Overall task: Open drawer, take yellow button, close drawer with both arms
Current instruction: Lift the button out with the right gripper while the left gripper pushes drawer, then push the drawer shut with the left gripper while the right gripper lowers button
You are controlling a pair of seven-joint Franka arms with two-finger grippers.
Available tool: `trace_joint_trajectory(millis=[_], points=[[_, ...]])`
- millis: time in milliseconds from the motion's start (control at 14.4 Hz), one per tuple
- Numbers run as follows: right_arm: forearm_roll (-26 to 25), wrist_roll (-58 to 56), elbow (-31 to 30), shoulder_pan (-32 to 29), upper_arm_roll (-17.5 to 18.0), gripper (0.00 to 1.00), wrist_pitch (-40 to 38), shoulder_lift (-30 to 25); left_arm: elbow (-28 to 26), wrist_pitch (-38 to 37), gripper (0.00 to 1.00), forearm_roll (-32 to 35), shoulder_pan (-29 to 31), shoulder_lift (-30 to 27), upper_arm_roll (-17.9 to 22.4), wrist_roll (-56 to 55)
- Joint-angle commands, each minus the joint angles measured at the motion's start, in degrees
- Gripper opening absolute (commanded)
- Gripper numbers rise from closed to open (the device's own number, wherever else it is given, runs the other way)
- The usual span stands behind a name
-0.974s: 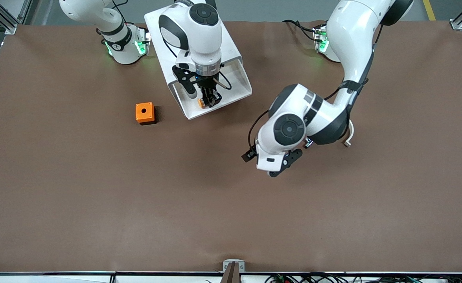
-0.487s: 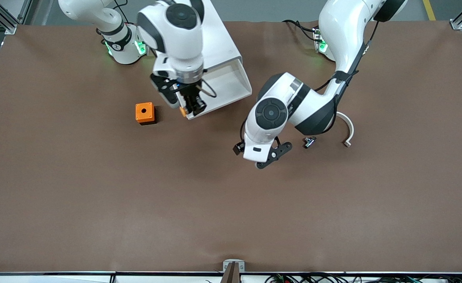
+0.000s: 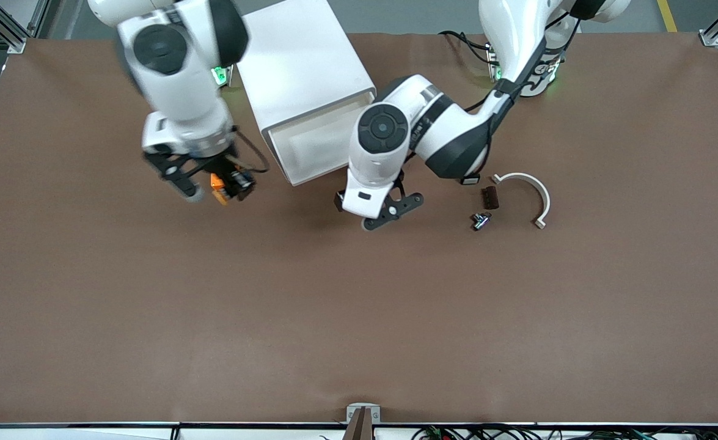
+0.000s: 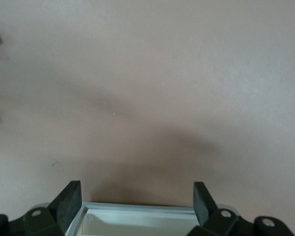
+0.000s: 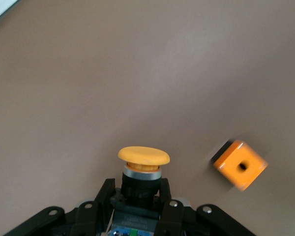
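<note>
Clamped in the right gripper (image 5: 137, 201), jaws shut tight on the black body: the button (image 5: 143, 169), orange cap leading out past the fingertips, long axis in line with the fingers, rear end buried between them. Carried in the air above the brown table (image 3: 359, 318), toward the right arm's end and clear of the white cabinet (image 3: 300, 73). In the front view, only a sliver of orange at the right gripper (image 3: 224, 189), too blurred to give the button's heading there; orange cube partly hidden under the hand in that view. Plain in the right wrist view instead: the orange cube (image 5: 240, 165) with its round hole, lying on the table near the button's cap, apart from it. Still pulled out of the cabinet: the drawer (image 3: 316, 146), uppermost one, open tray facing the front camera. Hanging just over its front edge: the left gripper (image 3: 378, 211), jaws spread wide, nothing between them. Shown only by the left wrist view: the drawer's front rim (image 4: 137, 209) between the two fingers (image 4: 69, 201), no contact visible. Seen in the front view, toward the left arm's end: a curved white piece (image 3: 533, 189), a small dark brown block (image 3: 489, 197), a small black part (image 3: 479, 221).
</note>
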Motion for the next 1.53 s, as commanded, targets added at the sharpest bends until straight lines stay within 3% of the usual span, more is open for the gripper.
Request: trace_joint_trajectory(millis=[0, 487, 904, 1461], points=[[1.7, -15.2, 0.4, -8.2, 1.0, 0.00, -1.6, -0.4, -3.4, 0.6, 1.00, 1.3, -1.4, -1.5, 0.1, 0.3], [1.7, -44.1, -0.2, -22.2, 1.0, 0.00, 1.6, 1.0, -4.8, 2.0, 1.00, 0.3, -5.2, -1.3, -1.6, 0.7], [4.6, -69.4, -1.5, -33.0, 1.0, 0.00, 8.7, 7.5, -6.0, 1.9, 1.00, -3.9, -5.6, -1.0, -4.1, -0.6], [4.5, -80.0, -2.3, -38.8, 1.0, 0.00, 21.4, 19.7, -7.7, 1.9, 1.00, -17.0, -6.0, -0.5, -4.2, -0.6]])
